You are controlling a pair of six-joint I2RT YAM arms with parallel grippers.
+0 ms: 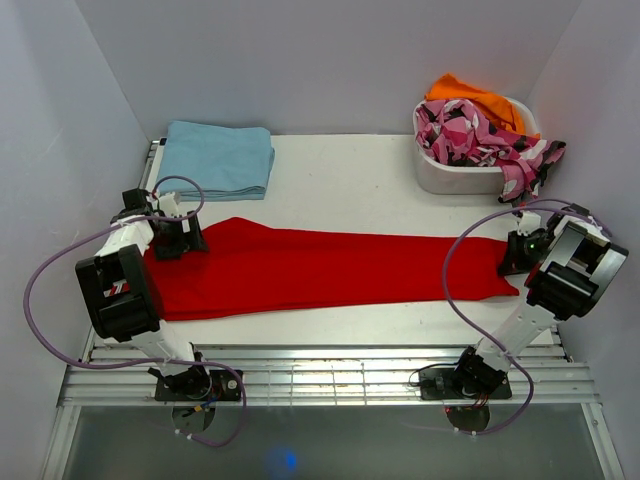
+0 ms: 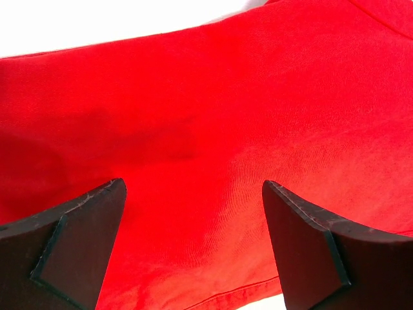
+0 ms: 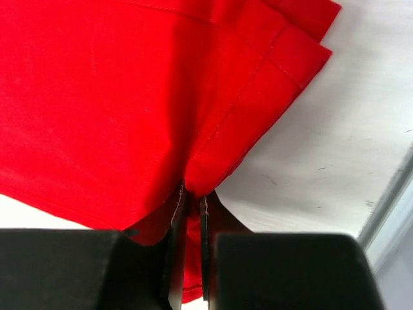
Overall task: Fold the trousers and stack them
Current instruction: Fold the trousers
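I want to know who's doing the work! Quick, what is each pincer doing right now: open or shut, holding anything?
Left pincer: open above the trousers, gripping nothing.
Right pincer: shut on the trousers' leg end.

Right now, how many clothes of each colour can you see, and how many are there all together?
Red: 1, the trousers
Light blue: 1, the folded cloth
Pink, black and white: 1, the patterned garment
Orange: 1, the orange garment
Total: 4
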